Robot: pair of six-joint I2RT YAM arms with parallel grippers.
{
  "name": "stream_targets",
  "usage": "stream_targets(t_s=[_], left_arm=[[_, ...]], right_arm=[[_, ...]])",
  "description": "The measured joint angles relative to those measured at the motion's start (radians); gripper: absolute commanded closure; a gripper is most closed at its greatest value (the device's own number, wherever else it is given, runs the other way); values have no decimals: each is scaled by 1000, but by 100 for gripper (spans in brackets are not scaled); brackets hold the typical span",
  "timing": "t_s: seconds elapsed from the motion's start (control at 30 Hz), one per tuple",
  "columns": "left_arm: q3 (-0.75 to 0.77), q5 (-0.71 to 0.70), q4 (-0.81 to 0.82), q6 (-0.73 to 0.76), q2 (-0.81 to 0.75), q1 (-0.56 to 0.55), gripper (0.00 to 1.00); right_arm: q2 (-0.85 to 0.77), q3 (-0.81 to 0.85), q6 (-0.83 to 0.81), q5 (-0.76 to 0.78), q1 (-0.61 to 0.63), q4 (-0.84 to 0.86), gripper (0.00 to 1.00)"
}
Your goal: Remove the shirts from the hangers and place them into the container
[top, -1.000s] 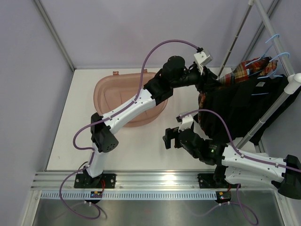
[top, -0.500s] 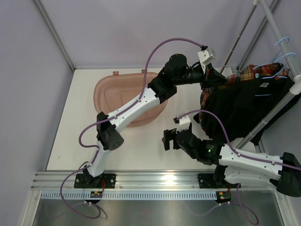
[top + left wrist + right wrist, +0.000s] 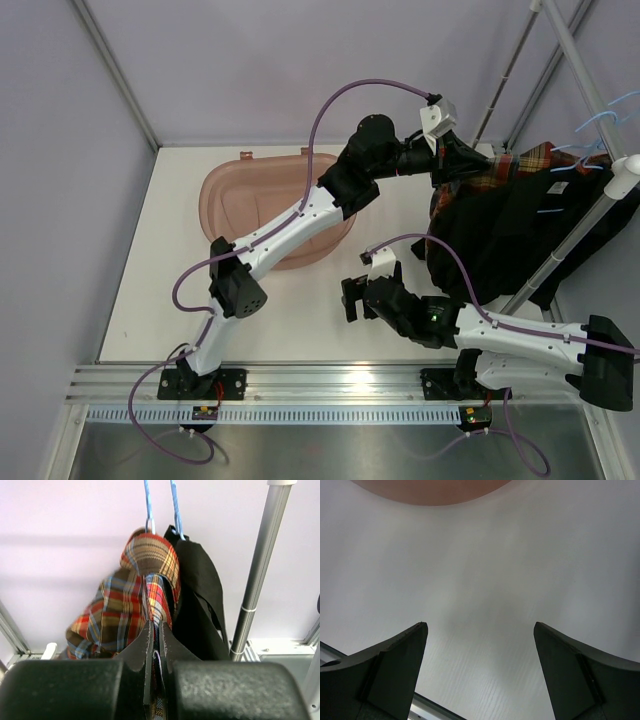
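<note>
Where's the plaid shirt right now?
Top view, far right: the plaid shirt hangs from a blue hanger beside the black shirt, pinched by the left gripper.

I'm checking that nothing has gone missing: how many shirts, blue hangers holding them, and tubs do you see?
Shirts: 2 (plaid shirt, black shirt)
Blue hangers holding them: 2
Tub: 1
Total: 5

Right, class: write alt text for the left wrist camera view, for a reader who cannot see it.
The left gripper is shut on a fold of the plaid shirt, which hangs from a light-blue hanger. A black shirt hangs on a second hanger beside it, next to a metal rack pole.
</note>
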Motion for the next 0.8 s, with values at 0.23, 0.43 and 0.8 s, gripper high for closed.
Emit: stream_targets(t_s=[0.23,0.43,0.8], left_arm=[[21,0,-7,-1,3,1,100],[60,-20,-6,-18,31,16,100],[-1,-151,-36,-127,46,161,100]], right_arm=[[6,4,-6,0,4,6,4],[9,7,-11,0,5,9,4],[57,10,-19,-1,17,37,4]])
